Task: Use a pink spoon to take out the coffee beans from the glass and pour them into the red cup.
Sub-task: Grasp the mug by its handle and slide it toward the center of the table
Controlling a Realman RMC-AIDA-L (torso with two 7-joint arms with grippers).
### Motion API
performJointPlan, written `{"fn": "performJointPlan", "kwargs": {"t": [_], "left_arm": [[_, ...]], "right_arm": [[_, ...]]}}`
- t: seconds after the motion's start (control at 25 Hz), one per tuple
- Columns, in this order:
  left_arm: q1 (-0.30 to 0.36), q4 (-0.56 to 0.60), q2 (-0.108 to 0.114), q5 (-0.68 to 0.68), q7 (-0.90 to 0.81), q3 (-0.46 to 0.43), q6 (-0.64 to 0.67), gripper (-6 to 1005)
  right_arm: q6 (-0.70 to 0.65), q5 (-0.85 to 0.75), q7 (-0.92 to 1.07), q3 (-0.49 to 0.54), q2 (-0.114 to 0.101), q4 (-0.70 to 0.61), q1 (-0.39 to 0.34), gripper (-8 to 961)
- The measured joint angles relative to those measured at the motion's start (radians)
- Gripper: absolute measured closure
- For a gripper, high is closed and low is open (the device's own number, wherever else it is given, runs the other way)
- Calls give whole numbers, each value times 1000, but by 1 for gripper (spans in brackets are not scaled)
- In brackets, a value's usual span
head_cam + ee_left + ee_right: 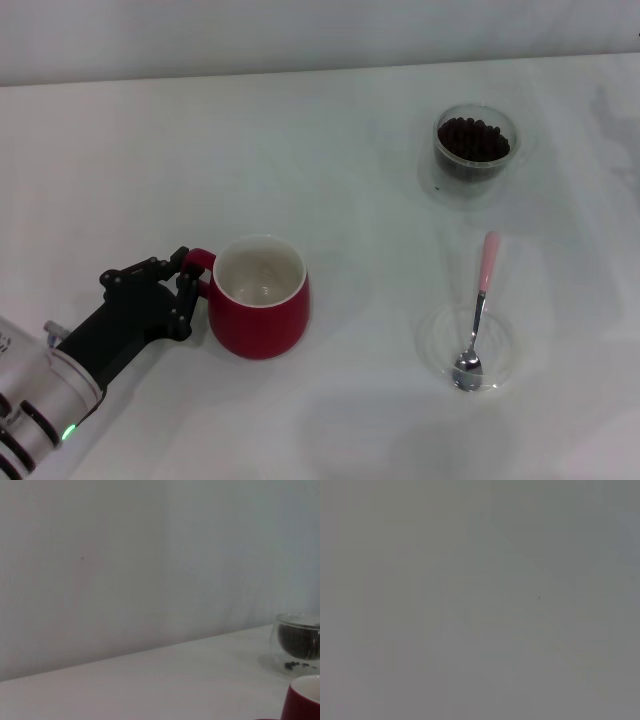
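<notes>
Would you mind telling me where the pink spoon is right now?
In the head view, the pink spoon lies on the robot's right side, its bowl resting in a shallow clear dish, nearer the robot than the glass of coffee beans.

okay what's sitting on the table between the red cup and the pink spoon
Nothing: in the head view the table is bare between the red cup and the pink spoon resting in its clear dish.

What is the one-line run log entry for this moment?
left gripper: shut on red cup handle | pink spoon: in dish | coffee beans: in glass
</notes>
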Motion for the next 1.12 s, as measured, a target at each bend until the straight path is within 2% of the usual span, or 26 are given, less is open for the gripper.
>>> {"fn": "performJointPlan", "kwargs": {"t": [0.36, 0.8, 1.12], "left_arm": [[33, -8, 4, 3, 0, 3, -7, 873], [48, -1, 4, -16, 0, -4, -5, 748], [47, 2, 3, -16, 0, -3, 1, 550]], "right_arm": [[-1, -1, 0, -4, 0, 1, -3, 108], [-1, -7, 0, -6, 2, 2, -6, 108], [-4, -8, 0, -6, 2, 2, -6, 109]]}}
